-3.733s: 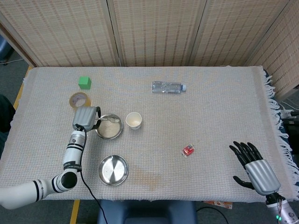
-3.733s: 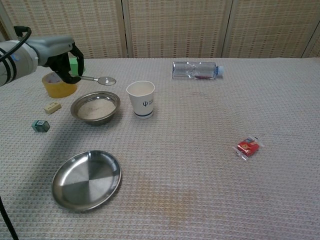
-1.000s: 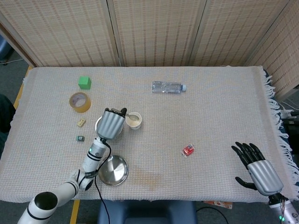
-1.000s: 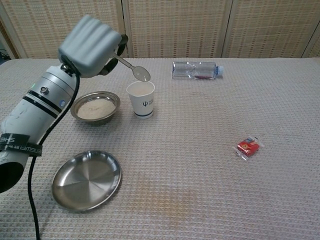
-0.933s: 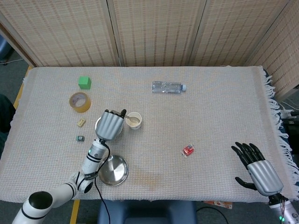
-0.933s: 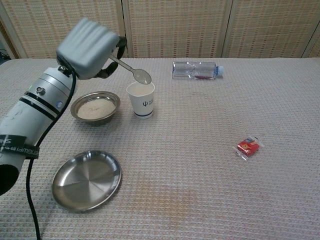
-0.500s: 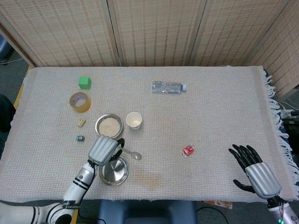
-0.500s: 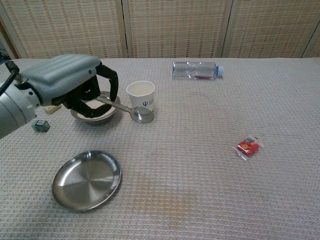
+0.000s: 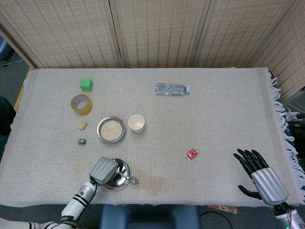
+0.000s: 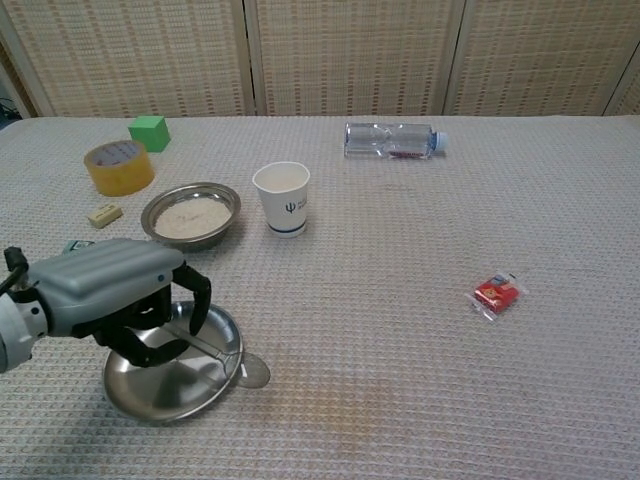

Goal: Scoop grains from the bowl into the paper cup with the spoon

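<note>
The slim metal spoon [image 10: 222, 357] is held above the shallow, empty steel plate [image 10: 139, 390], its handle over the plate and its bowl end in the air just past the plate's right edge. The left hand [image 10: 110, 295] is hovering over the plate with its fingers curled down around the handle — it is gripping the spoon. Behind the plate, the round steel bowl of pale grains [image 10: 191, 214] is sitting, and just to the bowl's right the white paper cup [image 10: 282, 198] is standing upright, apart from it. Well to the right of the plate, at the near edge of the cloth, the right hand [image 9: 261, 175] is waiting — fingers spread, holding nothing.
</note>
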`<state>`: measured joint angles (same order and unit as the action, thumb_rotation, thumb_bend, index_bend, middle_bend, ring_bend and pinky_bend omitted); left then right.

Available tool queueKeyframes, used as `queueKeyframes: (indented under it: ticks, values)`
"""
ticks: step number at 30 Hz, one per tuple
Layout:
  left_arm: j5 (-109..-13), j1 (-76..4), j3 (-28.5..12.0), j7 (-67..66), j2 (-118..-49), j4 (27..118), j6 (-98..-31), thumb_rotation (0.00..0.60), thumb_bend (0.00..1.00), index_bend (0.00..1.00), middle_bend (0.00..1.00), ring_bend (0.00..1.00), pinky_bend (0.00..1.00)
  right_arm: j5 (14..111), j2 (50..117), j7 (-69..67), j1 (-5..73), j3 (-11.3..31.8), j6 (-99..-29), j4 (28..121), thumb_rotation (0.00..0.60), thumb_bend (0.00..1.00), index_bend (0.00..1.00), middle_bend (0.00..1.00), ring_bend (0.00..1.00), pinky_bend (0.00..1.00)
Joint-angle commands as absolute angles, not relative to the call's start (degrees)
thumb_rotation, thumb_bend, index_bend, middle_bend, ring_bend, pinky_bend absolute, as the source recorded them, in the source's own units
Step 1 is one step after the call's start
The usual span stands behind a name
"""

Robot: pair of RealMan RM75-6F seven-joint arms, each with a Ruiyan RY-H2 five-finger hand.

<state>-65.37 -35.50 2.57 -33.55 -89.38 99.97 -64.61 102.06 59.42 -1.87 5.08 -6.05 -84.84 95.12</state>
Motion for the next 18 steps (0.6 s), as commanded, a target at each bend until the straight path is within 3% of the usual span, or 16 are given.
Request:
queueKeyframes:
  ticks: [1, 12, 18]
  values:
    - [-63.89, -35.49, 2.03, -34.22, -90.27, 98.69, -63.37, 0.600, 0.40, 0.72, 1.00, 1.00, 1.00, 102.11, 59.42, -1.88, 5.06, -6.06, -84.88, 95.09, 0.600, 0.10, 0.00, 0.00, 0.00, 0.00]
    - [-65.77, -34.87, 1.72, -35.38, -91.01, 95.18, -64.00, 0.600, 0.40, 0.68, 1.00, 1.00, 1.00, 102.10, 59.68, -0.99, 5.03, -6.11, -84.50, 95.28, 0.600, 0.10, 0.00, 0.00, 0.00, 0.00]
    - [-65.04, -34.83, 1.35, -35.88, -90.25, 94.92, -63.09, 0.600, 0.40, 0.61, 1.00, 1.00, 1.00, 101.94, 59.77, -0.58, 5.06, -6.12, -84.20, 95.43, 0.600, 0.10, 0.00, 0.00, 0.00, 0.00]
